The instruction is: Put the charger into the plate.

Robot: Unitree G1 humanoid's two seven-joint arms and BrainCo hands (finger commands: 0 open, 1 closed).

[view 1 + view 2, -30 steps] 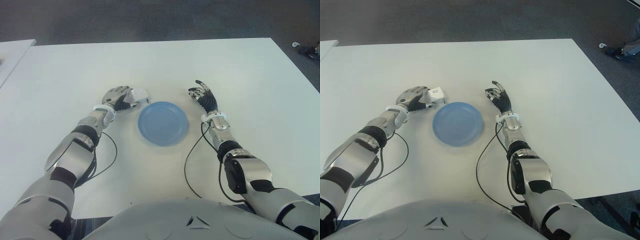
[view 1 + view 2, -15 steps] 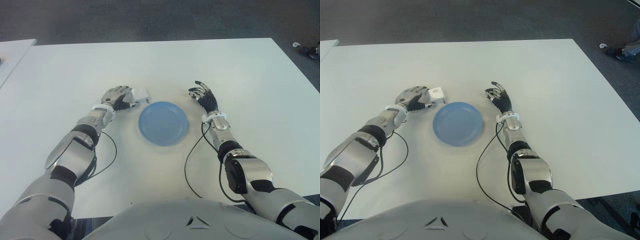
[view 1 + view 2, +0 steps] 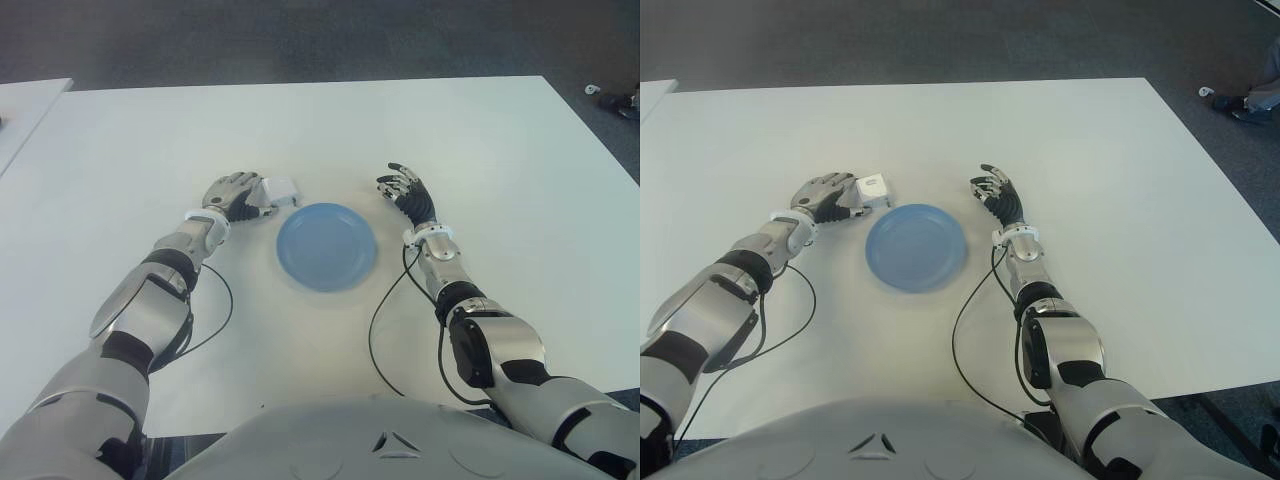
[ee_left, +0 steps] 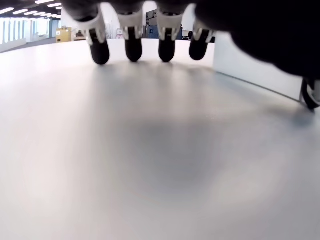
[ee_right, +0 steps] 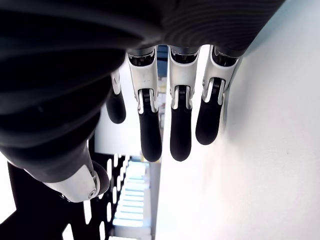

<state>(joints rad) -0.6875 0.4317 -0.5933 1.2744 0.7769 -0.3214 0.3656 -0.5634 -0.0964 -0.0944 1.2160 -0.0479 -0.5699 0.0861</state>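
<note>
A small white charger (image 3: pixel 281 189) lies on the white table (image 3: pixel 150 140), just beyond the far-left rim of the round blue plate (image 3: pixel 327 245). My left hand (image 3: pixel 236 193) sits palm down right beside the charger, on its left. In the left wrist view its fingertips (image 4: pixel 133 49) point down at the tabletop, and the charger (image 4: pixel 255 67) stands between the index finger and the thumb, with the fingers not closed around it. My right hand (image 3: pixel 405 188) shows to the right of the plate, fingers relaxed and holding nothing.
A black cable (image 3: pixel 378 330) loops on the table from my right forearm, and another (image 3: pixel 222 300) from the left. A second white table's corner (image 3: pixel 25 110) shows at far left. Dark floor lies beyond the far edge.
</note>
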